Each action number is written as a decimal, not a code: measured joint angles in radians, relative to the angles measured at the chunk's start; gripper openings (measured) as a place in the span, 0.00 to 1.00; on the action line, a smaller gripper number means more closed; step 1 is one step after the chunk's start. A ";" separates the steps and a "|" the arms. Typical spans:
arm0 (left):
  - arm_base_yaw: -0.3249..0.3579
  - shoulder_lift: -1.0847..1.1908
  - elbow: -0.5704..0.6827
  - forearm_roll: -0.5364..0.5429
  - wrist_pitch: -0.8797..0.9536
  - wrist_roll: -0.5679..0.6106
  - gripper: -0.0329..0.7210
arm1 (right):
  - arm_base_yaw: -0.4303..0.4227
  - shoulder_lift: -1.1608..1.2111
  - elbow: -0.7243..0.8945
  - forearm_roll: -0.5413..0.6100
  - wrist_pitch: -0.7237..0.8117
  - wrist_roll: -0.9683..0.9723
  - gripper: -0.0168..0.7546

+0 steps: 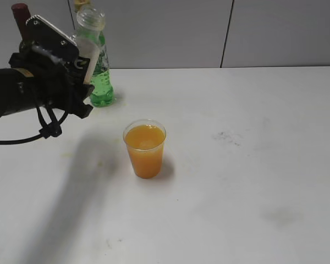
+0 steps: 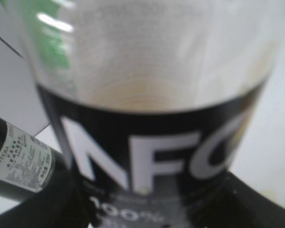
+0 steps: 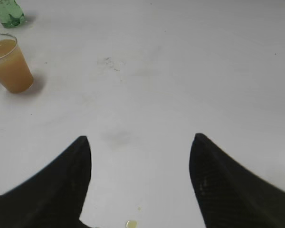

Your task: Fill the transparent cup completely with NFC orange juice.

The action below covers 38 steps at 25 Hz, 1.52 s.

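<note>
The transparent cup stands upright mid-table, filled almost to the rim with opaque orange juice. In the right wrist view the cup is at the far left. My left gripper hovers at the back left, shut on the tilted clear NFC bottle. Close up, the bottle shows its black label, and its clear upper part looks empty. Black fingers flank the label. My right gripper is open over bare table, out of the exterior view.
A green bottle stands right behind the held bottle, also seen from the right wrist. A dark wine bottle with a red cap is beside it. A small juice drop lies on the white table.
</note>
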 joint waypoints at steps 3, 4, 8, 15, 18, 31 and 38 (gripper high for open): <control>0.022 0.016 -0.035 0.191 0.001 -0.228 0.68 | 0.000 0.000 0.000 0.000 0.000 0.000 0.67; 0.026 0.027 -0.046 0.266 -0.001 -0.314 0.68 | 0.000 0.000 0.000 0.000 0.000 0.000 0.67; 0.041 0.081 -0.089 0.555 -0.033 -0.642 0.68 | 0.000 0.000 0.000 0.000 0.000 0.000 0.67; 0.085 0.185 -0.187 0.939 -0.144 -1.089 0.68 | 0.000 0.000 0.000 0.000 0.000 0.000 0.67; 0.089 0.233 -0.258 1.048 -0.161 -1.171 0.68 | 0.000 0.000 0.000 0.000 0.000 0.000 0.67; 0.089 0.443 -0.409 1.162 -0.261 -1.265 0.68 | 0.000 0.000 0.000 0.000 0.000 0.000 0.67; 0.084 0.518 -0.506 1.170 -0.213 -1.266 0.68 | 0.000 0.000 0.000 0.000 0.000 0.000 0.67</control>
